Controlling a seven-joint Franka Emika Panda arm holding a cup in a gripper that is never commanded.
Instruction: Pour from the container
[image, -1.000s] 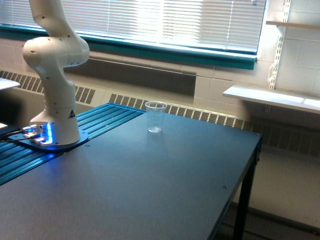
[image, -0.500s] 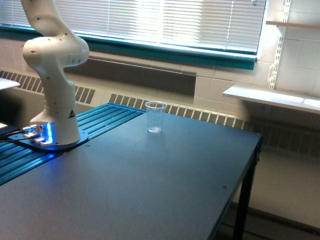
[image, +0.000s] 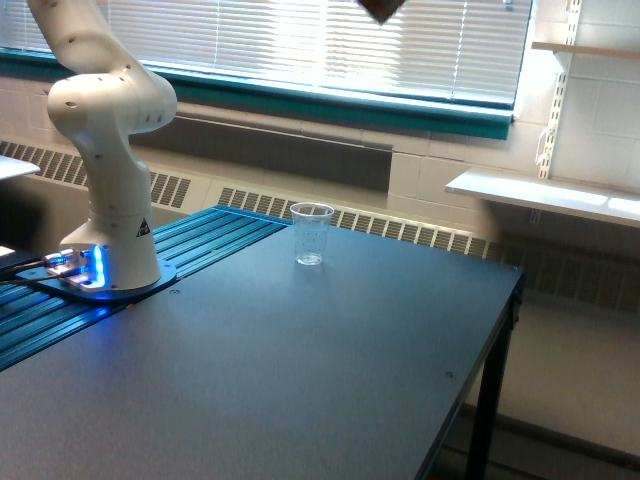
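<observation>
On a dark, matte table (image: 300, 370) that fills most of the exterior view, a single clear plastic cup (image: 311, 234) stands upright near the far edge. It is straight-sided, tapered and lipped, with nothing around it. The tabletop is otherwise bare, and one black table leg (image: 484, 420) shows at the exterior view's right.

At the exterior view's left, the white robot arm (image: 105, 150) rises from a round base (image: 100, 283) lit by a small blue glow. The base sits on a strip of blue ribbed metal (image: 190, 245) that adjoins the tabletop. The arm leans up and out of the top of the picture.

At the very top edge, above and a little right of the cup, a small dark shape (image: 381, 9) pokes into view (possibly the tip of the tool, but too little shows to say). Whether the tool is released or clenched cannot be told, and the rounded pouring cup is not visible anywhere.

Behind the table, a wide window with white blinds (image: 330, 40) glows with daylight above a teal sill (image: 330, 105). Below it runs a long vented heater (image: 380, 225). White shelves (image: 545, 192) on wall brackets hang at the exterior view's right.
</observation>
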